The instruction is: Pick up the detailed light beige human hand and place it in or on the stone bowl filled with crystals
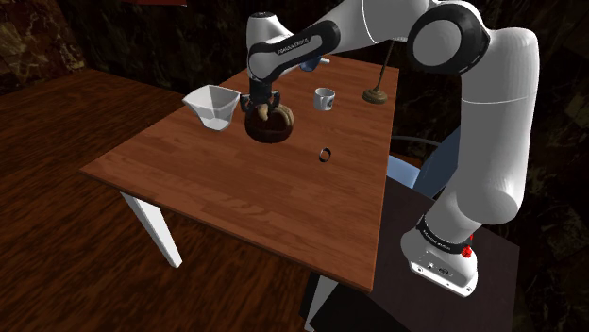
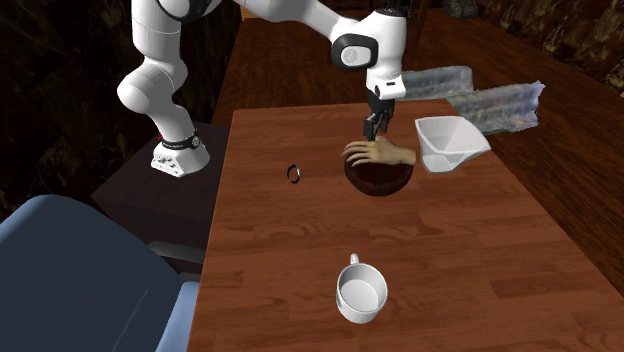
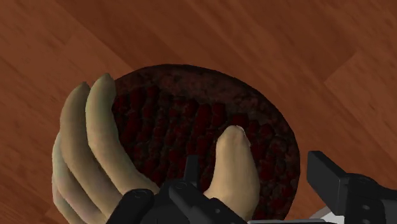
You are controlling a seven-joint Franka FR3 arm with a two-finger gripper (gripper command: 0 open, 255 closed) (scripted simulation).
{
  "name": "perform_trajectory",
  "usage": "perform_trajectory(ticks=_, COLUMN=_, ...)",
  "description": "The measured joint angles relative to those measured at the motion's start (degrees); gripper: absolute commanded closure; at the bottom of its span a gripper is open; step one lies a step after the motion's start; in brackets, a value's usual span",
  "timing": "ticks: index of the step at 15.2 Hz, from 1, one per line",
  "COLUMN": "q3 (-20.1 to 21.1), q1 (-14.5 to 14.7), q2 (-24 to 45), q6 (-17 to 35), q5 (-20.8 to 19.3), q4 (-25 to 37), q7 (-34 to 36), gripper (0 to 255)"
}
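The light beige human hand (image 2: 383,152) lies across the rim of the dark brown stone bowl (image 2: 380,178), over its dark red crystals (image 3: 191,121). Its fingers (image 3: 95,133) hang over one edge and the thumb (image 3: 234,165) points into the bowl. My black gripper (image 2: 372,122) hovers just above the hand, open. In the wrist view the gripper (image 3: 257,175) has one finger against the palm side, while the other finger (image 3: 337,184) stands well clear of the hand. From the shoulder view the gripper (image 1: 261,100) sits directly over the bowl (image 1: 272,126).
A white angular bowl (image 2: 450,142) stands close beside the stone bowl. On the wooden table (image 1: 189,170) are also a white mug (image 2: 361,292), a small dark ring (image 2: 294,174) and a lamp-like stand (image 1: 375,94). A blue chair (image 2: 80,270) is near the table's edge.
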Motion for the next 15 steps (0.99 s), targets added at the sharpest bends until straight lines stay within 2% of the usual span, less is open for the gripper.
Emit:
perform_trajectory(ticks=4, q3=0.0, q1=0.0, q2=0.0, q6=0.0, q5=0.0, q4=0.0, q7=0.0, gripper=0)
perform_trajectory(ticks=9, q3=0.1, q1=0.1, q2=-3.1, q6=-4.8, q5=0.2, q4=1.7, q7=-0.1, gripper=0)
perform_trajectory(ticks=15, q3=0.2, q1=0.1, q2=-3.2, q6=-5.7, q5=0.2, q4=2.4, q7=-0.2, gripper=0)
